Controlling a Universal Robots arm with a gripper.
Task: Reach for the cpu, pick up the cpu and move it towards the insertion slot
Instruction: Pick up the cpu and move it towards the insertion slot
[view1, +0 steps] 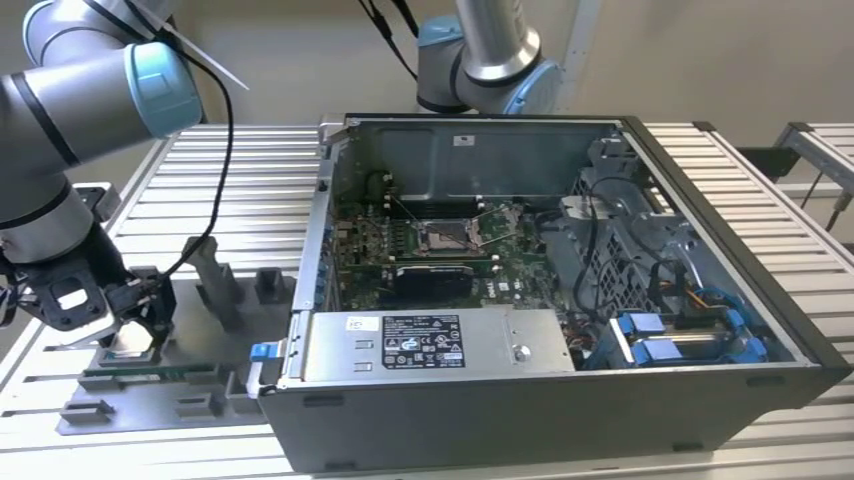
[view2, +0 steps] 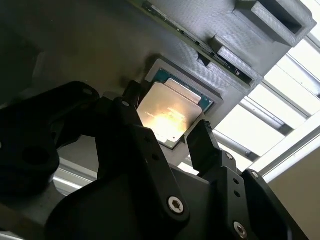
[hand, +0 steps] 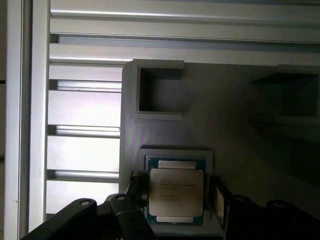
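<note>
gripper (view2: 167, 117) part-open, fingers (hand: 136, 189) straddling cpu (hand: 176, 192), close to its edges, contact unclear | cpu flat in recess of grey holder (hand: 165, 130) | open PC case (view1: 534, 400) at the exterior view's right

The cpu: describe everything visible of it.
The cpu, a small flat square chip with a pale silvery metal lid on a green board, bears faint print. It lies flat in a square recess of the grey plastic fixture, outside the open computer case. The black gripper is open, its fingers flanking two opposite sides; contact cannot be told.
</note>
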